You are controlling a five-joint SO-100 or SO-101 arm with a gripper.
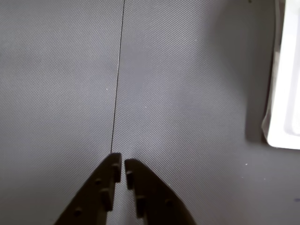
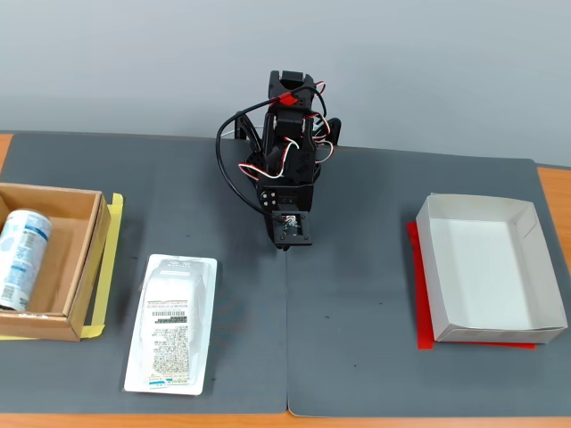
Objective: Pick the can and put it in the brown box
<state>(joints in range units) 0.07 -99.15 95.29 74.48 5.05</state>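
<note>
The can [image 2: 20, 259], white with light-blue graphics, lies on its side inside the brown box [image 2: 96, 245] at the table's far left in the fixed view. The arm is folded up at the back centre of the grey mat, well to the right of the box. Its gripper [image 2: 283, 242] points down at the mat. In the wrist view the gripper [image 1: 122, 162] enters from the bottom edge with its two black fingers [image 1: 140, 187] nearly together and nothing between them. Neither the can nor the brown box appears in the wrist view.
A flat white plastic-wrapped packet [image 2: 171, 323] with a barcode label lies front left of the arm, and its edge shows at the right of the wrist view [image 1: 286, 89]. A white paper box [image 2: 473, 207] on a red underlay [image 2: 419, 299] sits at the right. A mat seam [image 1: 117, 79] runs ahead of the gripper.
</note>
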